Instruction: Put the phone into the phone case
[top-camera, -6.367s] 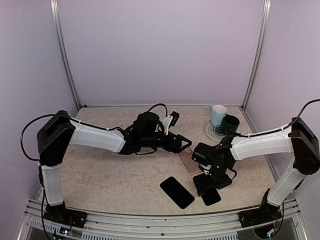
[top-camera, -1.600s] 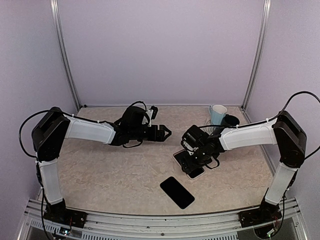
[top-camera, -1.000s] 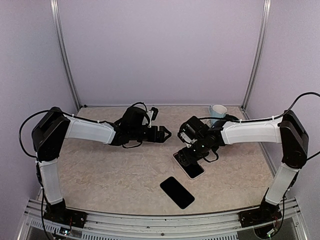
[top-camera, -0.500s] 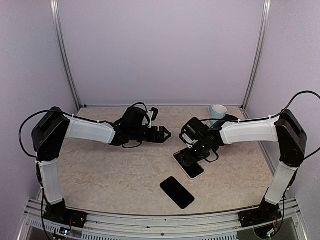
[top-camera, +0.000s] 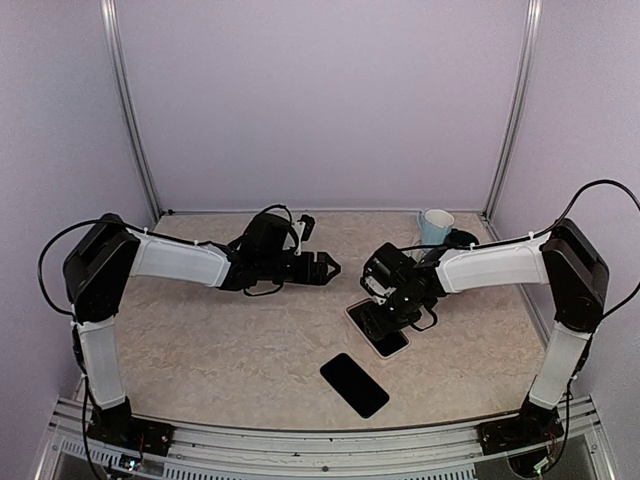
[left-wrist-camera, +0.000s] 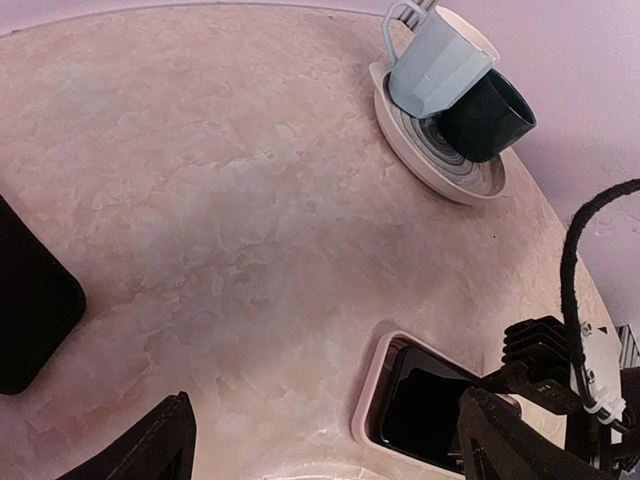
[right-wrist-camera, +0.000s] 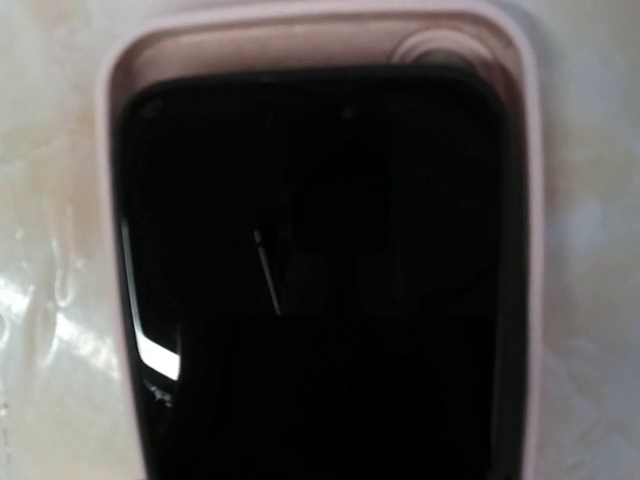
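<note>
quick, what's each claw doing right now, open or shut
left claw: open, holding nothing
right claw: low over the phone lying in the pink case; open or shut cannot be told

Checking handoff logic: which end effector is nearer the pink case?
Right. The right end effector sits directly over the case; the left end effector hangs apart from it, off to the left and farther back.

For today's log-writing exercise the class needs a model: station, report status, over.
Left gripper open, empty, hovering clear. Right gripper low over phone, jaws unclear. Phone inside pink case, gap at one end. Second phone nearby, not obstructing.
</note>
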